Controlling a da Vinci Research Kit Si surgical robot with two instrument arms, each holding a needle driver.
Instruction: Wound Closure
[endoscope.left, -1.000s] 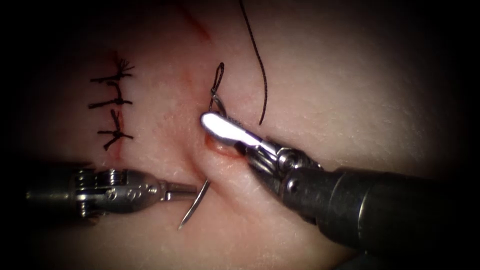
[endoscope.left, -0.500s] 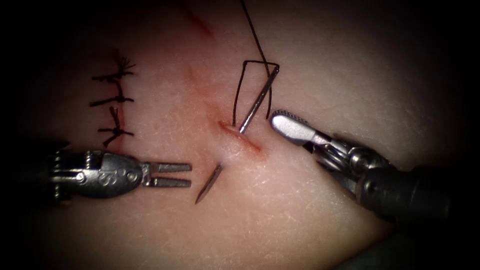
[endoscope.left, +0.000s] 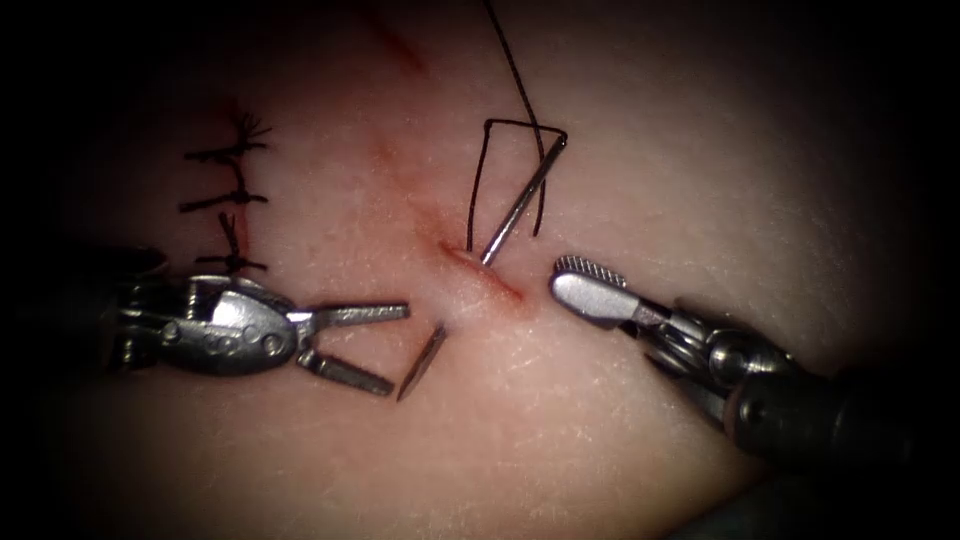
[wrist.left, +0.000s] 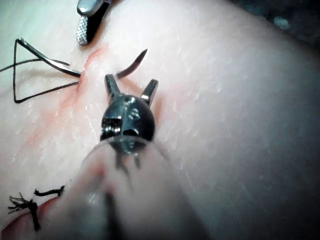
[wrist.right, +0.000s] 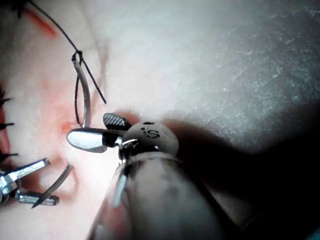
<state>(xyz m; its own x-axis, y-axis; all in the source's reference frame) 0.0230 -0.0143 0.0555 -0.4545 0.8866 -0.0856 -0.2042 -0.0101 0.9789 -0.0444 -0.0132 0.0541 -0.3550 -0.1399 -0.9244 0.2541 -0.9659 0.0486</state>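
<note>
Needle (endoscope.left: 515, 205): sitting in the tissue (endoscope.left: 620, 150), passing under the cut (endoscope.left: 482, 275); its swaged end is sticking up on the cut's right side, its point (endoscope.left: 422, 362) is poking out of the skin on the cut's left side. Neither tool is holding it.

Thread (endoscope.left: 510, 75): running from the needle's swaged end to the left, then down beside the needle shaft to the cut's upper left end.

Left hand (endoscope.left: 385, 345): hovering to the left of the cut with its jaws spread wide, gripping nothing; the lower jaw tip is sitting just beside the emerging needle point.

Right hand (endoscope.left: 585, 280): waiting just right of the cut, jaws parted a little, holding nothing; the serrated face of one jaw is showing.

Stitches (endoscope.left: 228, 205): three finished knots with cut ends are lying in a column well to the left of the cut.

Red fluid (endoscope.left: 400, 55): staining the cut's edges and streaking the tissue above it.
</note>
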